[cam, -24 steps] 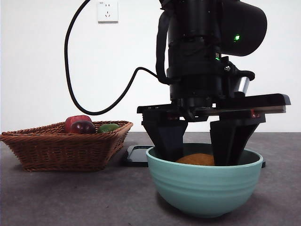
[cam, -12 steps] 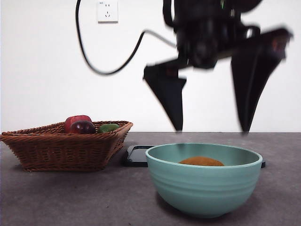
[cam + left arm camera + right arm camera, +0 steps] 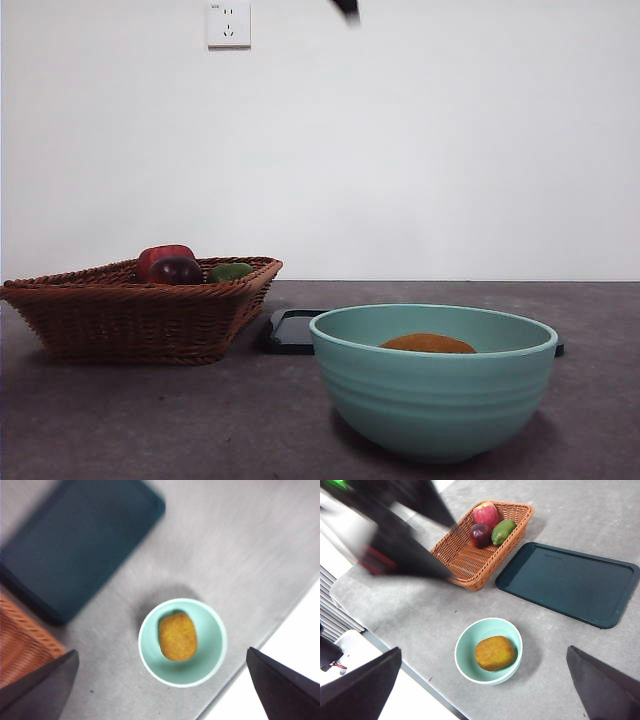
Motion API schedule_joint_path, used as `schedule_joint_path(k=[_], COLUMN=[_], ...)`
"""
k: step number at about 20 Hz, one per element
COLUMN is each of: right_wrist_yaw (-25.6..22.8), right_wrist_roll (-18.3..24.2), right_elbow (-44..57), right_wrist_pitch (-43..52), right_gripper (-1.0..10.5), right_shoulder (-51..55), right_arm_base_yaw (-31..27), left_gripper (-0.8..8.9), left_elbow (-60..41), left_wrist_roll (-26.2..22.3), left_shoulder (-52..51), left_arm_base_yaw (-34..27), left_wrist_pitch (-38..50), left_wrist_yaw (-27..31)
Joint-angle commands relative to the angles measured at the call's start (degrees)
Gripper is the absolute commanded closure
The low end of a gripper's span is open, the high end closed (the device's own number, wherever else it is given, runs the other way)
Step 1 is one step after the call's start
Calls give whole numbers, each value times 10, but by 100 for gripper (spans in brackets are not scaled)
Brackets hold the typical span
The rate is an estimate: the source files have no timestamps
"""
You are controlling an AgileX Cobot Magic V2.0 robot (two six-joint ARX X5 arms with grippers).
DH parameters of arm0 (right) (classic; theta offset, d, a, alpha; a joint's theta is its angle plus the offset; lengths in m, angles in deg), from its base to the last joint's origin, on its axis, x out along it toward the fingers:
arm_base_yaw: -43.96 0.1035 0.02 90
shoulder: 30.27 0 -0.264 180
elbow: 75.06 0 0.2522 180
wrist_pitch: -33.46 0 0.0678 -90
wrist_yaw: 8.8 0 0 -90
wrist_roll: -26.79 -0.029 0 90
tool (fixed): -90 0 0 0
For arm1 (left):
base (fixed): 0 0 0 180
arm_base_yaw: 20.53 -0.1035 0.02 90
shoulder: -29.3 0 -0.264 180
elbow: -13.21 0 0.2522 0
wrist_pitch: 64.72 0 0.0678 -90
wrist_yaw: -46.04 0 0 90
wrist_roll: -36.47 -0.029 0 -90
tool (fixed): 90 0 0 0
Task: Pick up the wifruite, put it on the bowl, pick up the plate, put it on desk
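While both grippers' fingers gape empty, wifruite [image 3: 494, 652] lies flat in bowl [image 3: 465, 662], long axis level.

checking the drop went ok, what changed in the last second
The left gripper, its jaws open around the wifruite in the bowl a second ago, rose clear out of the front view, leaving the fruit there. The bowl, wicker basket with its fruits and dark tray stayed put.

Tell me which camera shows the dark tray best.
The right wrist view: the tray lies whole and sharp to the right of the basket. The left wrist view shows it blurred and cut off by the picture's edge. The front view shows only a thin dark edge behind the bowl.
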Motion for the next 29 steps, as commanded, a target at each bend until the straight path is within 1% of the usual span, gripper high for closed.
schedule_joint_path(k=[1,4,7,9,10,12,14,17,18,20,24,26,29], right_wrist_yaw=[1,1,1,1,1,1,1,1,1,1,-1,-3,-23], right_wrist_roll=[9,9,9,9,9,9,9,9,9,8,4,3,-2], right_elbow=[-10,-10,-10,-10,-10,-10,-10,-10,-10,-10,-10,-10,-10], right_wrist_pitch=[6,6,6,6,6,6,7,16,21,30,44,43,43], right_gripper=[371,371,371,371,371,371,371,371,371,371,371,371,371], right_shoulder=[-1,-1,-1,-1,-1,-1,-1,-1,-1,-1,-2,-2,-2], right_arm_base_yaw=[3,3,3,3,3,3,3,3,3,3,2,2,2], left_gripper=[185,184,185,184,185,185,185,188,188,188,188,188,188], left_elbow=[15,-2,-53,-120,-171,-282,-382,-498,-531,-572,-608,-609,-609], left_wrist_roll=[-7,-8,-12,-13,-12,-4,-2,-1,13,29,41,41,38], left_shoulder=[-50,-129,-211,-274,-317,-409,-500,-633,-680,-756,-847,-858,-859], left_arm_base_yaw=[8,8,8,8,8,8,8,8,8,8,8,8,8], left_wrist_pitch=[-23,-22,-22,-17,4,67,111,166,184,196,183,169,168], left_wrist_yaw=[3,3,8,40,48,48,48,47,47,47,45,43,16])
